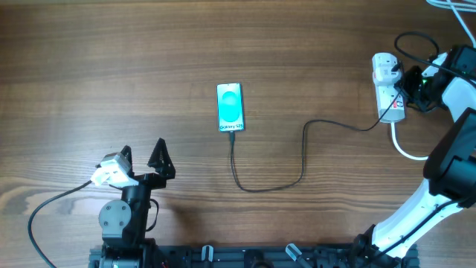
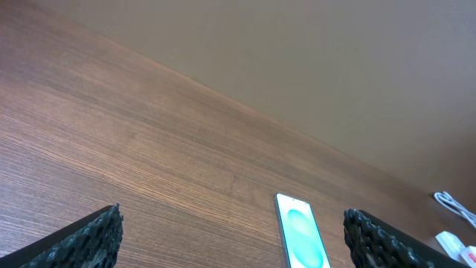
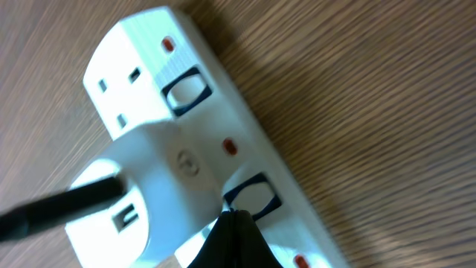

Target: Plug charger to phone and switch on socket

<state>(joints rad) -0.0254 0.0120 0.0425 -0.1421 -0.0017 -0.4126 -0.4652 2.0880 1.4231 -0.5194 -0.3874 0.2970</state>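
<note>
From above, my left arm is folded at the wooden bench's (image 1: 111, 59) front edge, left end effector (image 1: 142, 149) spread wide and empty. My right arm reaches far right, right end effector (image 1: 408, 83) pinched together at the white power-strip socket (image 1: 385, 78). The thin black charger cable (image 1: 301, 160) joins it to the teal-screened phone (image 1: 230, 106) mid-bench. In the left wrist view, the phone (image 2: 301, 238) lies ahead between my parted fingers (image 2: 89, 238). In the right wrist view, my closed tip (image 3: 236, 231) meets the socket's (image 3: 245, 112) lower rocker switch (image 3: 253, 195).

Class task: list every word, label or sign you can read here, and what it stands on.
"Galaxy": on the phone screen's near end; what follows is too small.
Red label on the socket: too small to read.
Round mark on the white plug: blurred, unreadable.
</note>
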